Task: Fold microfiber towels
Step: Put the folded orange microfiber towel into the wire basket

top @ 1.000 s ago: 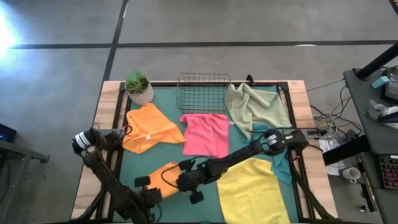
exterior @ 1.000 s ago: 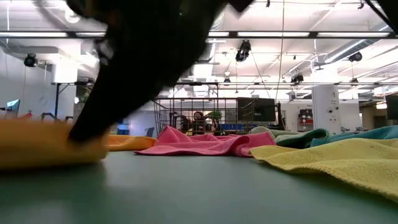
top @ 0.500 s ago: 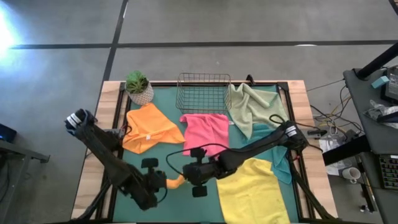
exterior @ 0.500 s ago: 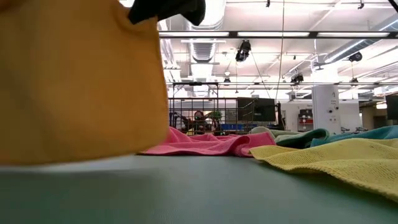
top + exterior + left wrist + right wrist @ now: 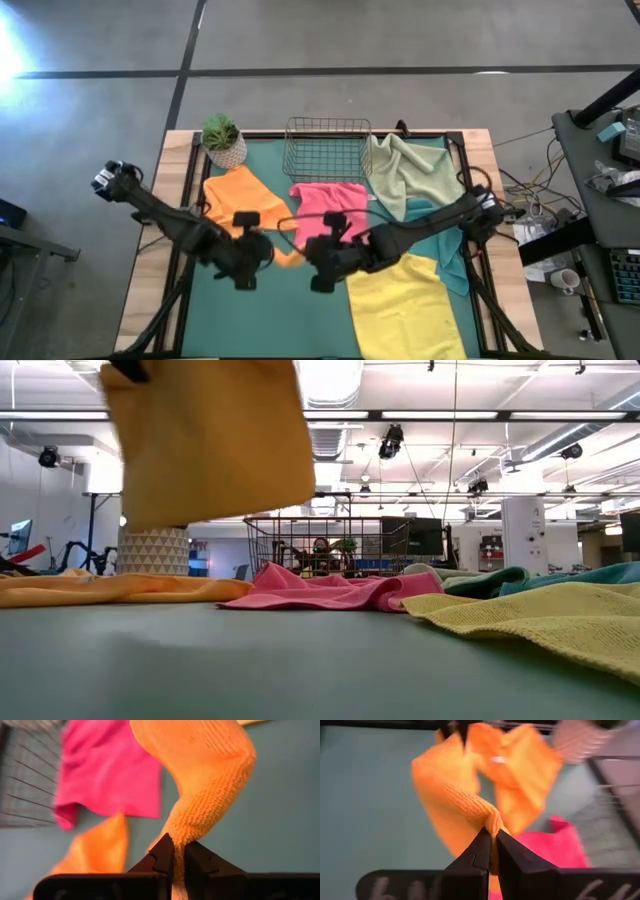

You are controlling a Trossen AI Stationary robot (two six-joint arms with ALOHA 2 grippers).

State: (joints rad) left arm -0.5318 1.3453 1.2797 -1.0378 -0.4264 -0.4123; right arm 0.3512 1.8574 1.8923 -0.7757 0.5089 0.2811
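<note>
A small orange microfiber towel (image 5: pixel 288 257) hangs in the air between my two grippers over the mat's middle; the low view shows this orange towel (image 5: pixel 210 440) clear of the table. My left gripper (image 5: pixel 268 255) and my right gripper (image 5: pixel 306 260) are both shut on it. On the green mat lie a second orange towel (image 5: pixel 240 205), a pink one (image 5: pixel 330 212), a sage green one (image 5: pixel 410 170), a teal one (image 5: pixel 452 255) and a yellow one (image 5: pixel 400 305). My left gripper pinches a bunched edge of the orange towel (image 5: pixel 182 837) between its two fingertips (image 5: pixel 165 852), slanting down. The cloth runs away from the fingers, clear of the mat. My right gripper pinches a folded bit of the towel's edge (image 5: pixel 492 822) between its fingertips (image 5: pixel 481 847), slanting down. The cloth hangs slack toward the left gripper.
A wire basket (image 5: pixel 327 150) stands at the far edge, with a potted plant (image 5: pixel 222 140) to its left. Bare mat (image 5: pixel 270 320) shows near the front edge, left of the yellow towel.
Both grippers have risen and gone from the near edge toward the table's middle, staying shut on the orange towel. The towel, which lay on the mat at the front left, is now lifted clear and hangs between them.
</note>
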